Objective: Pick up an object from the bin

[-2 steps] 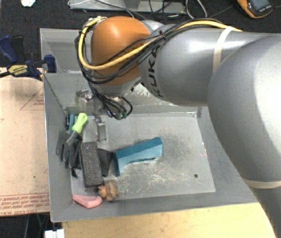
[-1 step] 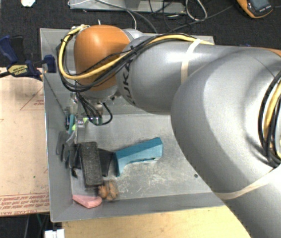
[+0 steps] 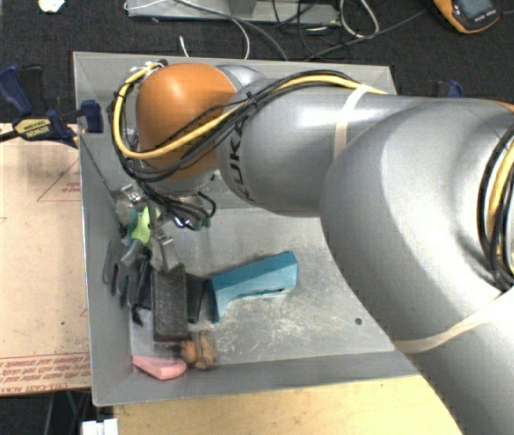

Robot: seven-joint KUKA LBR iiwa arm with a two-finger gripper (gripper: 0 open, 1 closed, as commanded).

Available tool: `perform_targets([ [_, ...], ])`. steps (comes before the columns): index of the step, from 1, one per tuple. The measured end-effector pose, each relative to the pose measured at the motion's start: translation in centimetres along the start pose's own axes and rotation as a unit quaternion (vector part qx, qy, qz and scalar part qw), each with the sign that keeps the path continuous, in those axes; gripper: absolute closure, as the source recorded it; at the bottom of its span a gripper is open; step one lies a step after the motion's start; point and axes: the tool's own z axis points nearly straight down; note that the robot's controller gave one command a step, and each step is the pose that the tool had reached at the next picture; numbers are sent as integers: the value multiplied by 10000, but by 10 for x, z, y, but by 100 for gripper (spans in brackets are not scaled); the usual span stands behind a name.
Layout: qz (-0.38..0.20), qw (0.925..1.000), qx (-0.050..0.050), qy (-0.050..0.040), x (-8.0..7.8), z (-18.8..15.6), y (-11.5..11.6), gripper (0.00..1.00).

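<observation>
Arm reaches into the grey metal bin from the right, its orange cover over the bin's far left part. Hand hangs below the cover, low on the bin's left side. Hand state: cannot tell whether open or closed, and nothing is seen gripped.

Nearest things:
- black rectangular block, lying lengthwise just below the hand, its far end at the hand's tip. Contact cannot be judged.
- dark grey pieces, heaped just left of the hand and the block, against the left wall.
- teal wedge-shaped block, just right of the black block, lying flat.

Near corner: pink flat piece and small brown lump, side by side below the black block.
</observation>
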Motion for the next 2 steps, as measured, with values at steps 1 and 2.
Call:
perform_targets([
  [1, 1428, 9897, -11, 55, -4, 11, -1, 100],
  [2, 1431, 9897, -11, 55, -4, 11, -1, 100],
])
